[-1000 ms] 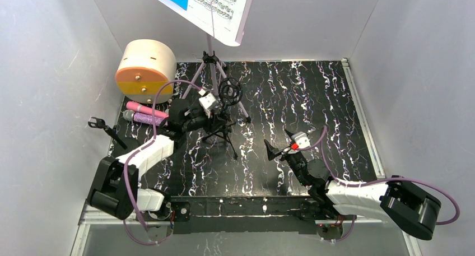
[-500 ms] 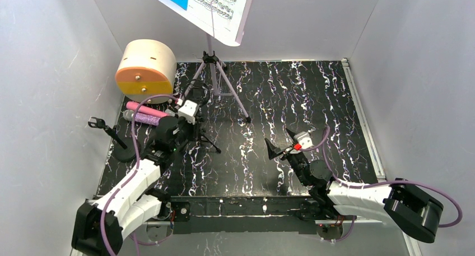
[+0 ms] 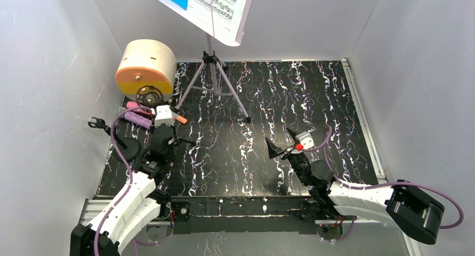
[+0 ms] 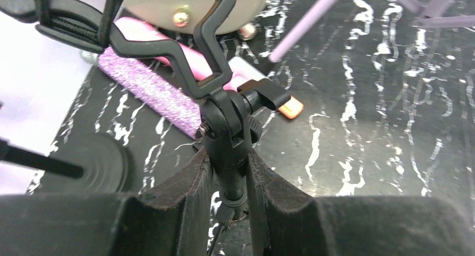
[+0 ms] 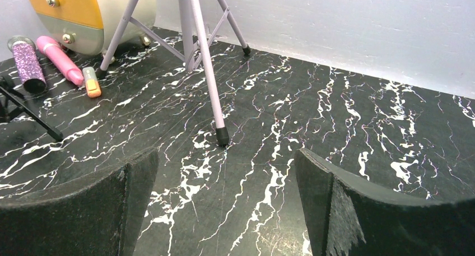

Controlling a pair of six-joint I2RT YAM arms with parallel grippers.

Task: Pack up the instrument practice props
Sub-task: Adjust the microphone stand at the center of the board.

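White walls are enclosing a black marbled table [image 3: 313, 99]. At left, the left gripper [image 4: 229, 172] is clamping the stem of the black ring mount [image 4: 223, 113], just beside the pink microphone [image 5: 59, 57] and purple microphone [image 5: 27, 65]. The right gripper [image 5: 224, 200] is hovering wide open at lower centre, holding nothing. The music stand [image 3: 213, 77] is standing at top centre, carrying the sheet music [image 3: 215, 7].

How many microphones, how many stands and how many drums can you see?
Microphones: 2, pink microphone, sparkly purple microphone
Stands: 3, lilac music stand, black round-base stand, black ring-mount tripod
Drums: 0
Total: 5
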